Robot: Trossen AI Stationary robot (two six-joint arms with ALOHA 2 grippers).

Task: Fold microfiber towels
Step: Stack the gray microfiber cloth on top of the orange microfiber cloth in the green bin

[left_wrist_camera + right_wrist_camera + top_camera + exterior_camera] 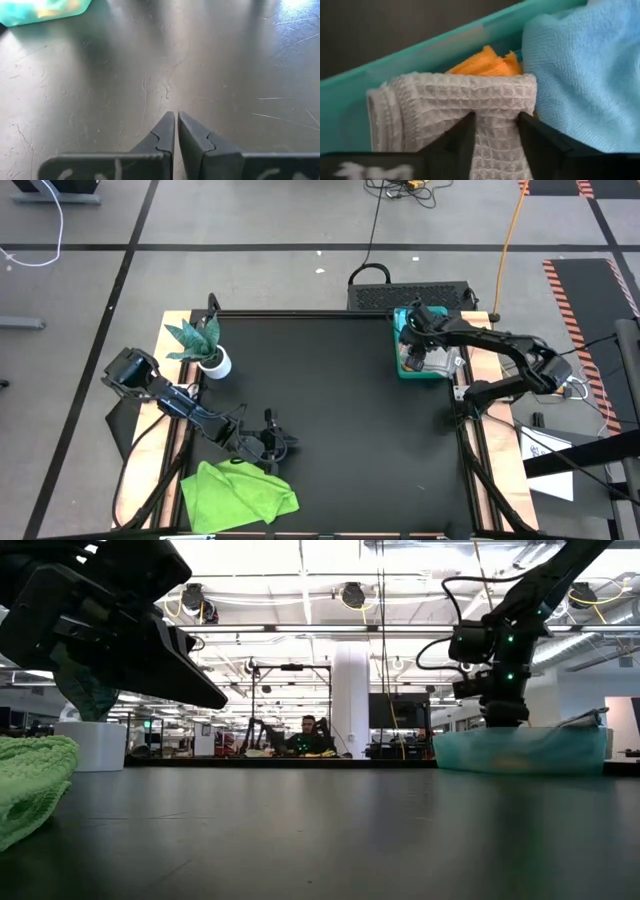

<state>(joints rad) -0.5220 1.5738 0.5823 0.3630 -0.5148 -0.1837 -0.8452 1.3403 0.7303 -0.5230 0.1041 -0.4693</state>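
Observation:
The lime green towel (240, 495) lies rumpled on the black table at the near left; it also shows in the low view (30, 785). My left gripper (283, 443) is shut and empty just above the bare table, as the left wrist view (175, 115) shows. My right gripper (415, 352) reaches down into the teal tray (402, 370) at the far right and is partly open over the white-grey towel (455, 100). The orange towel (487, 62) and the pale blue towel (585, 70) lie in the tray beside it. The bright turquoise towel is hidden. My right gripper holds its two fingers apart over the white-grey towel (495, 135). The fingers come from above, pointing down into the tray. The towel lies in the tray against the orange and pale blue towels.
A small green plant in a white pot (212, 360) stands at the table's far left. The teal tray's wall (420, 55) rises close behind the white-grey towel. The table's middle (340, 410) is bare black. A person (305, 735) sits far off in the room beyond.

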